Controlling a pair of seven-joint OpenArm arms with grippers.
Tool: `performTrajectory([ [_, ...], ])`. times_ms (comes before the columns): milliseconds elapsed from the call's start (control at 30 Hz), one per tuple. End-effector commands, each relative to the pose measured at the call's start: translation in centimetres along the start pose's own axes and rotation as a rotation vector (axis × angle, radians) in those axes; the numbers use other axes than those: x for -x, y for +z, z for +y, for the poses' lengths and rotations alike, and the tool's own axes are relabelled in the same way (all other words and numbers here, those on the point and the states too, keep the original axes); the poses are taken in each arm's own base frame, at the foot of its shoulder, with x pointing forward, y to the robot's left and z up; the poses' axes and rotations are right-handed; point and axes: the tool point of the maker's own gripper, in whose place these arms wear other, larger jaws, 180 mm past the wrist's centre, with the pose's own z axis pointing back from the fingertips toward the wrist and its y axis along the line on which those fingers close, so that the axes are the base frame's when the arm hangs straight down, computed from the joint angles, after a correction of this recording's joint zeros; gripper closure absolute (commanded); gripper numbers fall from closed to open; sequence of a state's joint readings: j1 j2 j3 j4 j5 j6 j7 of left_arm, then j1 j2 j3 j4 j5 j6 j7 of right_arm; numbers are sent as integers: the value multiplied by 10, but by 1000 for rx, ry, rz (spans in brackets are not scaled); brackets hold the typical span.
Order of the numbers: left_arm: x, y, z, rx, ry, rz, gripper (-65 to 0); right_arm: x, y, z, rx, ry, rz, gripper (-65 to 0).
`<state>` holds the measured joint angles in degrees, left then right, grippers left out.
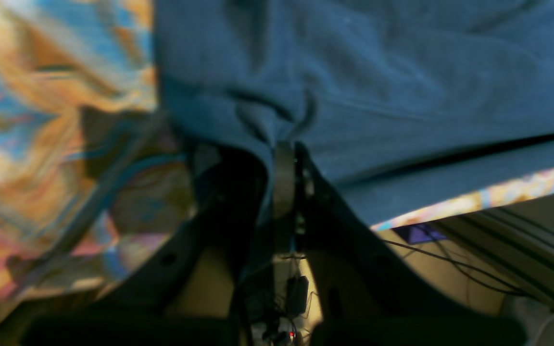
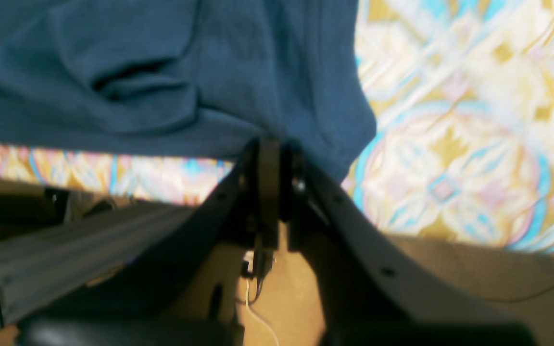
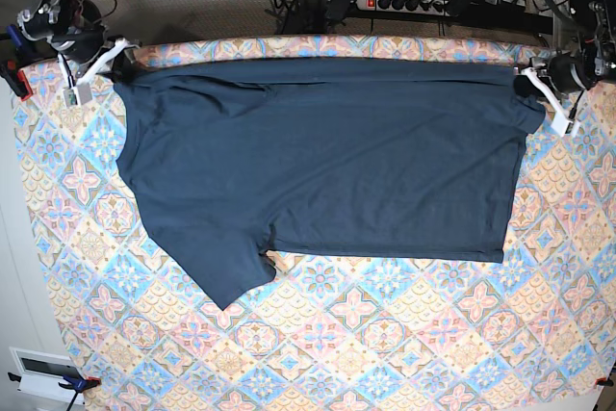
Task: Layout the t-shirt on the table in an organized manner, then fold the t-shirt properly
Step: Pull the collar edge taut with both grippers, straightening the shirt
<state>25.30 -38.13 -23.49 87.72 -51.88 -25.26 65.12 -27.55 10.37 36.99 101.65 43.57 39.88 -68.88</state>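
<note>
One navy t-shirt (image 3: 327,166), no print, far edge held up off the tabletop, the rest lying on it. Two tools: left tool (image 3: 541,84) and right tool (image 3: 106,57) each clamped on a far-edge shirt corner.

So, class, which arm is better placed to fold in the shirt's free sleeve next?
Probably the right. The right gripper pinches the shirt at the sleeve end of the table, the same end as the free sleeve; the left gripper holds the hem corner at the opposite end.
</note>
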Motion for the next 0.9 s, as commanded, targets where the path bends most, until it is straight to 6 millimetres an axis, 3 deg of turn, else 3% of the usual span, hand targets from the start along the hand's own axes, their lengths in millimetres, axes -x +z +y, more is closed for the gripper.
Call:
performTrajectory([
  [0,-9,7,3,-14,-20,-18,0,-7,7,-5,17,23,-21,-5],
  [867,22,8,5,-15,3,50,0,9,12,-5,24,21,23,-7],
])
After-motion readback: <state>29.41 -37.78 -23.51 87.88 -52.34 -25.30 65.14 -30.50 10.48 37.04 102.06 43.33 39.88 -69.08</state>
